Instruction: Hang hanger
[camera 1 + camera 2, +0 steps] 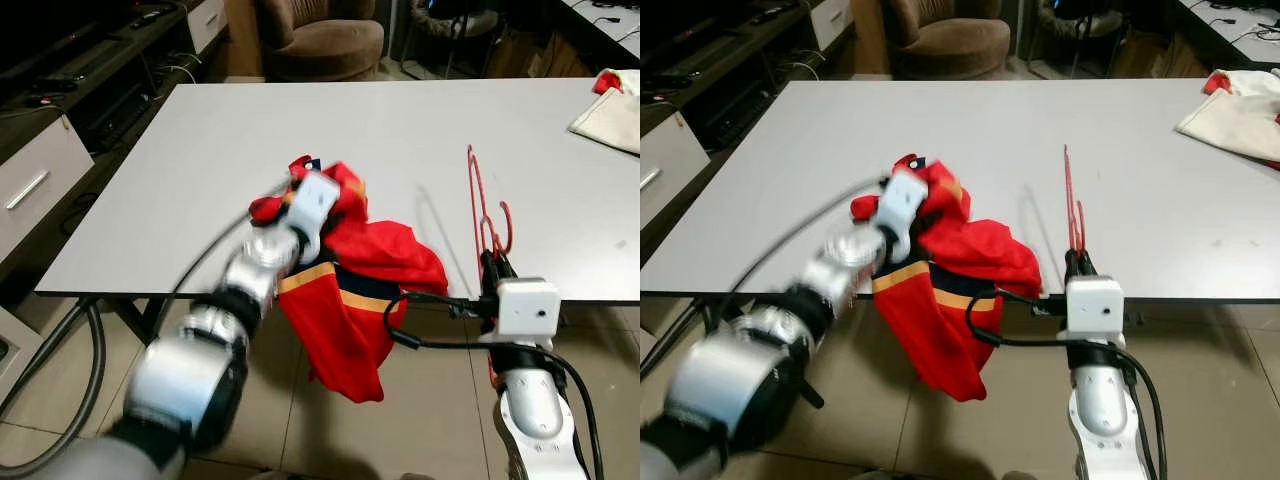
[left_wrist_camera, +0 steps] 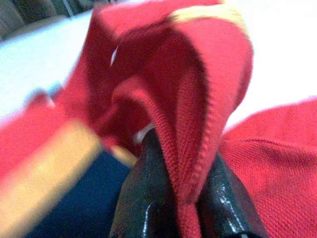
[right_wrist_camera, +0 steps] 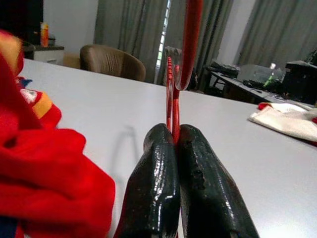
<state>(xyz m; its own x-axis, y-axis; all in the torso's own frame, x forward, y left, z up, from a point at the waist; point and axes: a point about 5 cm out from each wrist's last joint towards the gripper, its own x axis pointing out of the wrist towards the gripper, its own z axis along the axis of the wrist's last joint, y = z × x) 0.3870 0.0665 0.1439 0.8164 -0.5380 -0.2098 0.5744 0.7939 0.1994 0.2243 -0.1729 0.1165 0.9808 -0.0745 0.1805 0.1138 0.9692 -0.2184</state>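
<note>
Right now my right gripper [image 1: 492, 262] pinches the hanger [image 1: 482, 205] upright at the table [image 1: 400, 120] edge; my left gripper [image 2: 183, 198] clamps the shirt [image 1: 350, 290] just left of it, farther back.

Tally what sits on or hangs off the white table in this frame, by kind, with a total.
Red garments (held by the left tool, draping over the table edge): 1
Red hangers (gripped by the right tool): 1
White cloths (far right corner): 1
Total: 3
</note>
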